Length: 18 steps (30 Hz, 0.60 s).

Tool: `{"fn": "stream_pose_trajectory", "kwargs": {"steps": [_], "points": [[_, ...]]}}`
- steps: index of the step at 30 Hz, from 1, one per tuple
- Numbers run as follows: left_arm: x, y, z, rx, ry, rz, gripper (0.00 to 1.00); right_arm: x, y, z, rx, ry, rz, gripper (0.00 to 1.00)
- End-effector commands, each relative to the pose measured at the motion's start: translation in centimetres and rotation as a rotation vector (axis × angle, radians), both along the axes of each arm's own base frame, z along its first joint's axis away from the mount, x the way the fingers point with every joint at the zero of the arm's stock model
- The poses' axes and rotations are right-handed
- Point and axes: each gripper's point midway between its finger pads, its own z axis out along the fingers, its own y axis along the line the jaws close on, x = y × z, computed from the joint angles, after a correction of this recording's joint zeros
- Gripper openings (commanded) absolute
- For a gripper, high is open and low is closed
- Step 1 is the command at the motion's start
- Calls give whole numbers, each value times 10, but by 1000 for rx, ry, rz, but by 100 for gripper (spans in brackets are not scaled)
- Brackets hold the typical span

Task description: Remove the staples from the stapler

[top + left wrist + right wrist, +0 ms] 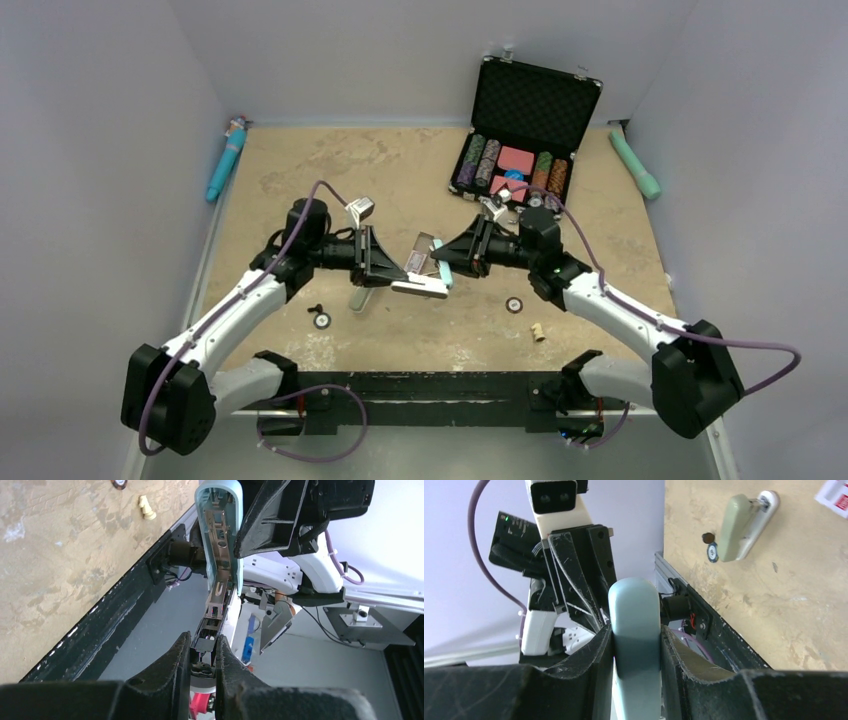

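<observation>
An opened stapler hangs between my two grippers above the middle of the table. Its light-teal top cover is swung away from the metal magazine and white base. My left gripper is shut on the front end of the magazine and base. My right gripper is shut on the teal cover. The metal channel inside the cover faces the left wrist camera. I cannot make out the staples in any view.
A second grey-green stapler lies below the left gripper. A small red-and-white box sits under the grippers. Black-rimmed discs, a cream piece, an open chip case and teal tools lie around.
</observation>
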Motion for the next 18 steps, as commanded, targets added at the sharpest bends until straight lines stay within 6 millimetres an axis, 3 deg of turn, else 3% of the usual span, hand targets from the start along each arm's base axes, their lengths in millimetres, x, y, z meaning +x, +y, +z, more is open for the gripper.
{"fn": "stream_pose_trajectory", "kwargs": {"steps": [1,9,18], "points": [[22,4,-28,63,59,116,0,2,-13,-47,-58,234,-111,0],[24,3,-69,103,227,147,0,-4,-25,-88,-82,410,-214,0],[16,17,-109,270,506,281,0,-15,-42,-131,-202,637,-328,0]]}}
